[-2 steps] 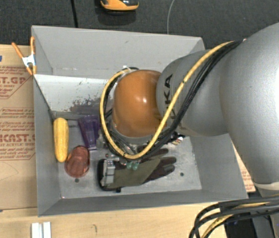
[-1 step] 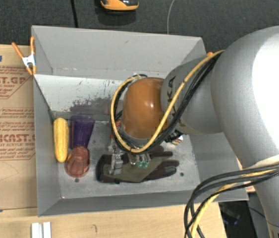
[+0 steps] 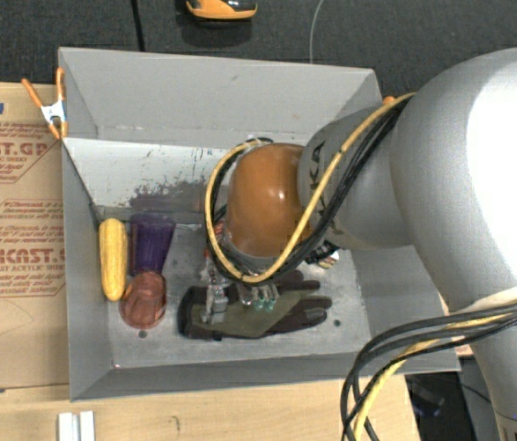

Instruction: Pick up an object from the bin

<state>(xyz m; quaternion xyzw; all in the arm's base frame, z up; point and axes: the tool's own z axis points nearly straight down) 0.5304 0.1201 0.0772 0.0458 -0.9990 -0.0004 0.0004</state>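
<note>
— Where are the jaws?

— Low in the grey bin (image 3: pixel 240 95), below the orange cover (image 3: pixel 263 200) on the wrist. They're down at the left end of a dark olive glove (image 3: pixel 281 314). That glove lies flat on the bin floor, close to the near wall and about mid-width, its fingers pointing right.

— Open, closed, gripping the glove?

— I cannot tell. The wrist and its small parts hide the tips, so whether the glove is between them stays unclear. They're right on top of it or touching it (the cuff end, by the look of it).

— What else lies in there?

— Three things, all to the left. A yellow corn cob (image 3: pixel 112 258) lies lengthwise along the left wall. Just beside it is a purple piece (image 3: pixel 153 243), further back on the floor. A round reddish-brown piece (image 3: pixel 144 299) sits in front of the purple one, touching or nearly touching it. It is near the glove's left end but apart from it.

— And the arm?

— The silver arm (image 3: pixel 460 182) comes in from the right, over the bin's right side. Yellow cables (image 3: pixel 212 211) loop around the orange cover.
</note>
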